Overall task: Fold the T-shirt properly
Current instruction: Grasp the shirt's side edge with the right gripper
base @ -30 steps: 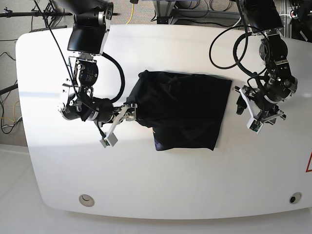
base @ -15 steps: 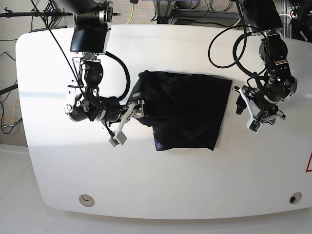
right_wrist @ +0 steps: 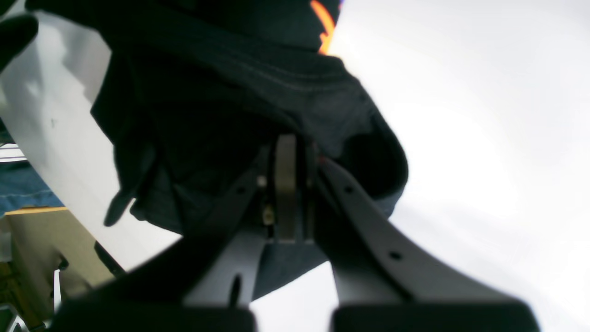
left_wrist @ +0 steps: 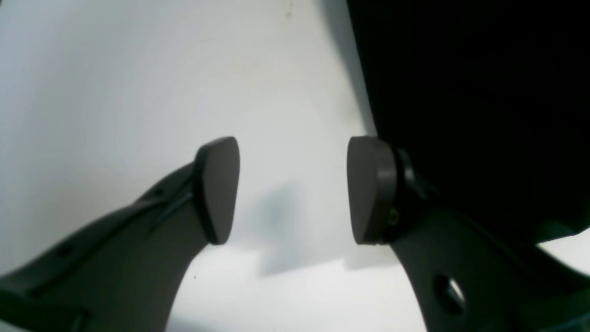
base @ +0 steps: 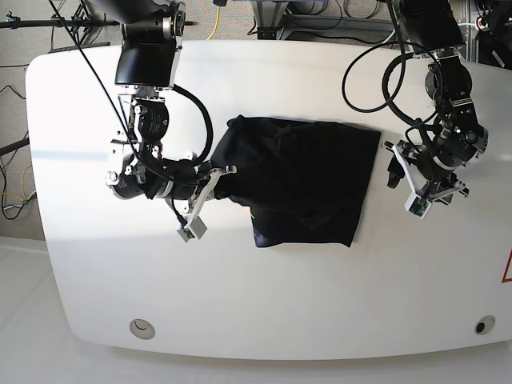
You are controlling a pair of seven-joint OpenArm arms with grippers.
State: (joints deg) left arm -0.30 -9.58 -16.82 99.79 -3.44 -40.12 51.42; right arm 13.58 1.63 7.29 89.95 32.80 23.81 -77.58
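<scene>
- Change: right gripper (right_wrist: 291, 152) was spread beside the T-shirt (base: 308, 180) a second ago; now its jaws are pressed together above a bunched fold of the fabric. Wrist view shows cloth gathered around and ahead of the fingertips.
- In the base view that gripper (base: 218, 172) has moved in from just off the garment's edge and now sits over it.
- Meaning, as I read it: no grasp made yet. The right gripper is next to move over the shirt body. Not lifted yet; the shirt lies flat on the table (base: 280, 296).
- Left gripper (left_wrist: 293, 189): jaws spread, nothing between them, only bare table below. Same pose as a second ago. The shirt's edge is just off one fingertip (left_wrist: 368, 189), apart from it.
- Left gripper in the base view (base: 424, 192) is parked just beside the opposite shirt edge, not touching.
- Shirt position: between the two grippers, partly folded, roughly rectangular with a narrower lower part.
- Labels: orange print (right_wrist: 325, 23) ahead of the right gripper, beyond the fold. No text readable on it. No other writing legible.
</scene>
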